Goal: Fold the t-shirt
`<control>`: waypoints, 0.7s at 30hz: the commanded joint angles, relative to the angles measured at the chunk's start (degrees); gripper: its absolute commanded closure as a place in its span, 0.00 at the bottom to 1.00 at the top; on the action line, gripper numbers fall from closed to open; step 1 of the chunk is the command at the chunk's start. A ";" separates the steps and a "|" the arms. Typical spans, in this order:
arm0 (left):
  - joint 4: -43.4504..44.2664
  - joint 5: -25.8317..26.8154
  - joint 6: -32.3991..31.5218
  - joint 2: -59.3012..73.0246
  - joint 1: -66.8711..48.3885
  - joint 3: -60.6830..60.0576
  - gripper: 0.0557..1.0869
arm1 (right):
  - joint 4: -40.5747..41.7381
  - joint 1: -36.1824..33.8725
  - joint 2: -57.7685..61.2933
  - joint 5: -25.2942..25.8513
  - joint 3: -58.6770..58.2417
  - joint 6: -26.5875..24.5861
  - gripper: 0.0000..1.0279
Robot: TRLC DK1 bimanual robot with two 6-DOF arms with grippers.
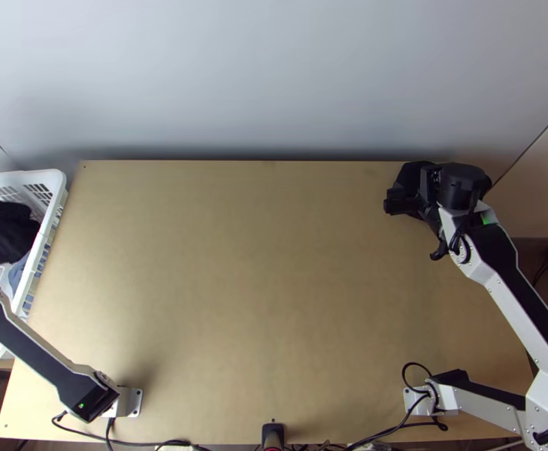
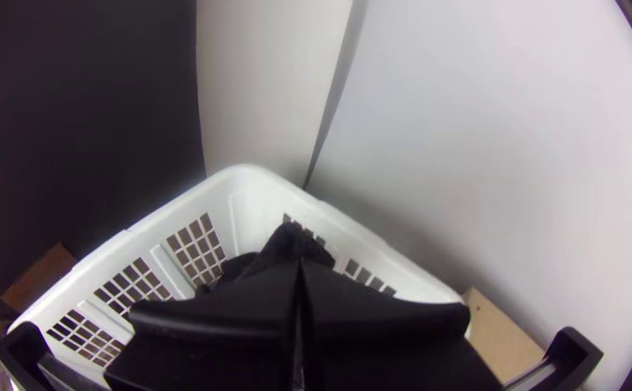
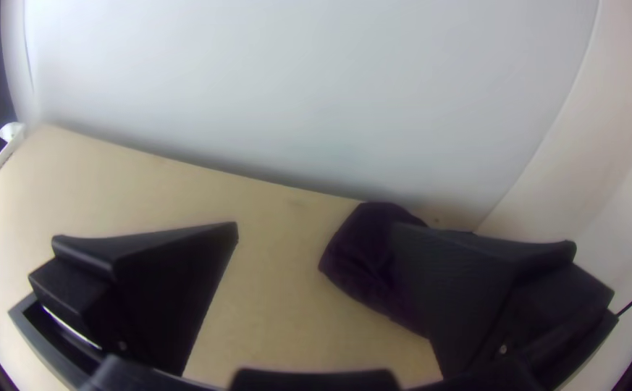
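While one right pincer (image 1: 409,197) gapes near one dark cloth (image 3: 366,253), one clenched left pincer (image 2: 300,263), one basket (image 2: 185,201)

One light wooden table (image 1: 258,286). On it lies one dark cloth (image 3: 363,264), far right. Metal arm bases (image 1: 128,402) stand near left and near right; black cables (image 1: 78,429) trail nearby.

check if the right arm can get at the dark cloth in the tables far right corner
Probably yes: the right gripper is open close by the dark cloth, with nothing seen barring it. One finger overlaps the cloth in the wrist view, so it may need to shift sideways first.
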 commanded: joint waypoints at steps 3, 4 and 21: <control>-5.53 3.60 -3.32 -13.80 -1.29 -0.12 0.96 | 0.72 1.38 -1.51 0.02 -1.00 -0.17 0.05; -5.97 3.60 -3.58 -14.94 -1.64 -0.12 0.96 | 0.81 1.47 -1.60 0.02 -1.09 -0.17 0.05; -12.12 2.90 -9.65 -31.90 -17.28 -1.79 0.96 | 7.75 2.00 -5.29 0.02 -8.91 -0.08 0.05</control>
